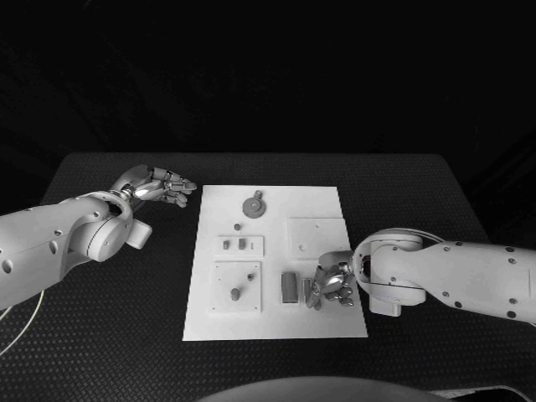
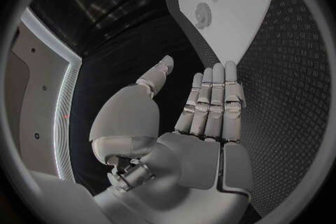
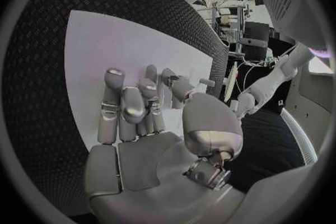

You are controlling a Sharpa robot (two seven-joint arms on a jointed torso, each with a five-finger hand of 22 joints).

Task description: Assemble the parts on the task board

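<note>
Listing the scene from left to right, as it stood:

- Left hand (image 1: pixel 157 186): hovered above the black table (image 1: pixel 123 318), just off the far left corner of the task board (image 1: pixel 328 322); fingers straight and side by side with the thumb apart, holding nothing, touching no part.
- Task board: white plate at the table's middle. Raised white tiles lay on it, one at centre left with two small parts (image 1: pixel 234 244), one nearer with two small parts (image 1: pixel 234 293), one at centre right (image 1: pixel 315 235).
- Round part (image 1: pixel 255 205): lay flat near the board's far edge, apart from both hands.
- Elongated part (image 1: pixel 289 287): lay on the board's near half, just left of the right hand.
- Right hand (image 1: pixel 331 285): was low over the board's near right area, fingers curled in; whether it pinched a piece could not be told.
- Handling note, as judgement: the step appeared to be a pickup by the right hand. It would go best with fingertips closing squarely on one piece, lifted straight, neighbouring parts undisturbed.
</note>
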